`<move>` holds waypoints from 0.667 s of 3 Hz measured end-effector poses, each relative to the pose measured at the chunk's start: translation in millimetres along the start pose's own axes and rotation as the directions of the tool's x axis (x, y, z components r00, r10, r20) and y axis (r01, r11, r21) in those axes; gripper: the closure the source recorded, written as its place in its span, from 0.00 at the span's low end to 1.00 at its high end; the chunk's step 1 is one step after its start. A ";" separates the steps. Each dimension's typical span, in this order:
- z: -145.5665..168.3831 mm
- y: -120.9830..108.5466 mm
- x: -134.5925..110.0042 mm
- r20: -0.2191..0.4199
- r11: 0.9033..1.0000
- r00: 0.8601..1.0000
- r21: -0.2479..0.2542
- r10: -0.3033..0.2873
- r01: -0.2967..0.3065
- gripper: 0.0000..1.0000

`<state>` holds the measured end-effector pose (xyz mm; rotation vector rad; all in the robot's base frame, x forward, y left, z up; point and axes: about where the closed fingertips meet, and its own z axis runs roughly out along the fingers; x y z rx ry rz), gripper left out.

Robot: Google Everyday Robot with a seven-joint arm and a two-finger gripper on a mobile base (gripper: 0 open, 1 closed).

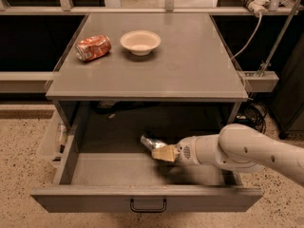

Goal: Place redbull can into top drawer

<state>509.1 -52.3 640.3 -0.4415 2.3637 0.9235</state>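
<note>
The top drawer is pulled wide open below the grey table, its dark handle centred on the front. My white arm reaches in from the right, and my gripper is inside the drawer, opening to let go of the redbull can. The slim silver can points up and to the left from the pale fingertips and sits low, near the drawer floor. Whether it touches the floor I cannot tell.
On the table top lie a fatter orange-red can on its side and a pale bowl. A small pale side tray sticks out left of the drawer. Cables hang at the right.
</note>
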 end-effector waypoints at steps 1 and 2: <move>0.0 0.0 0.0 0.000 1.000 1.000 0.000 0.000 0.000 0.00; 0.0 0.0 0.0 0.000 1.000 1.000 0.000 0.000 0.000 0.00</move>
